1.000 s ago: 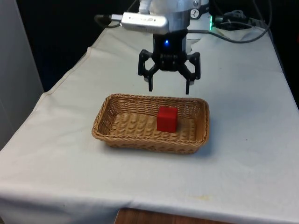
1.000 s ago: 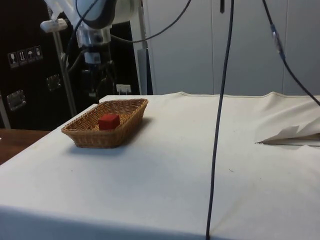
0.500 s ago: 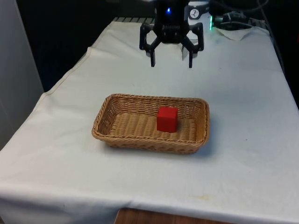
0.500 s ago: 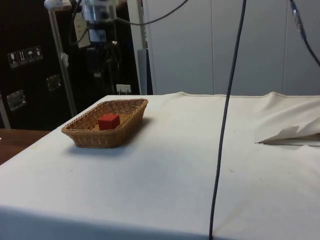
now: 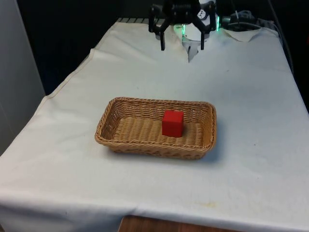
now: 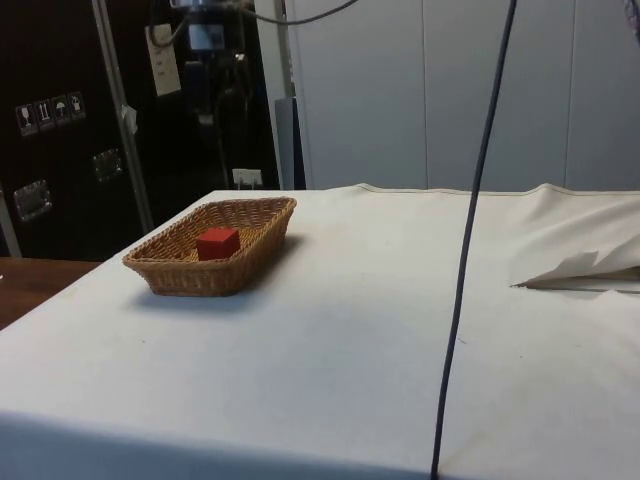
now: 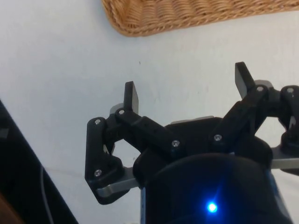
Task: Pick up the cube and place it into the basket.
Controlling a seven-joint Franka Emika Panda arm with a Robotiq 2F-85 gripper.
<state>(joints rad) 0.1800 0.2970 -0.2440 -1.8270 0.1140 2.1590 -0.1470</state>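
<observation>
white-clothed worktop [image 5: 251, 106]; cube [image 5: 172, 123] sits in basket [image 5: 112, 126]; claw [image 5: 182, 42] released, empty; retreat should keep clear of basket.

- The basket [image 5: 155, 145] is woven wicker, tan, with a rough ribbed weave and a braided rim; the same coarse weave shows in the wrist view [image 7: 187, 16].
- The cube [image 5: 172, 123] is red, with smooth, matt faces.
- The tabletop [image 5: 251, 121] lies under a white cloth, matt and soft, creased along its edges and folded up at one corner in the side view [image 6: 585, 270].
- The gripper [image 7: 187, 91] is black and matt, plastic by its look, with small shiny metal screws at the joints; its fingers [image 7: 132, 97] are flat and dull.
</observation>
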